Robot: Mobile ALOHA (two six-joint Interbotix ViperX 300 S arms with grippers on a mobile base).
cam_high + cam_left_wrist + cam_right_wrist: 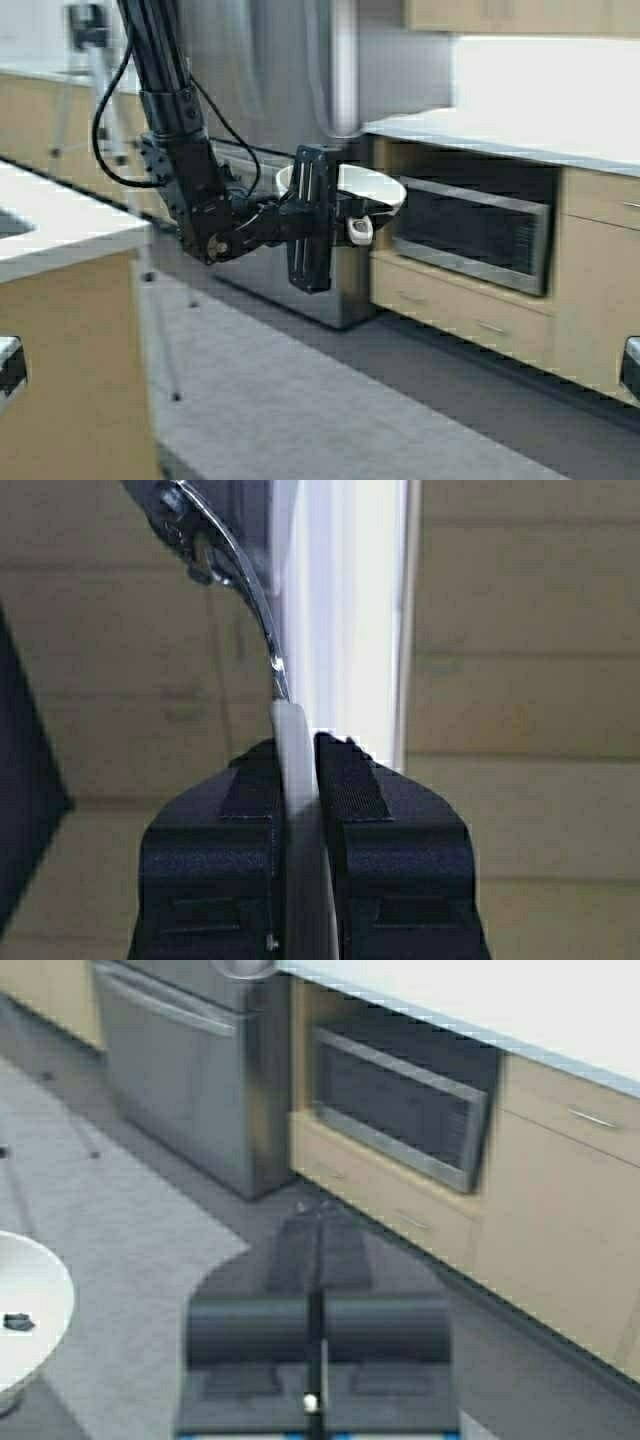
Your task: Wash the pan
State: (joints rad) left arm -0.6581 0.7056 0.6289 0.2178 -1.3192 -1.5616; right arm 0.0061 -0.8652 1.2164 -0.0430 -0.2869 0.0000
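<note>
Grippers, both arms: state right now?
Left gripper: shut on the handle of the small white round frying pan, held in the air.
Right gripper: shut, holding nothing.

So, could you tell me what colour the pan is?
White; the pan shows best in the high view.

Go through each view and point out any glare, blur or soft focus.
High view: countertop washed out by glare, left gripper and pan slightly smeared.
Left wrist view: a blown-out white strip behind the pan handle.
Right wrist view: right gripper soft, microwave blurred.
</note>
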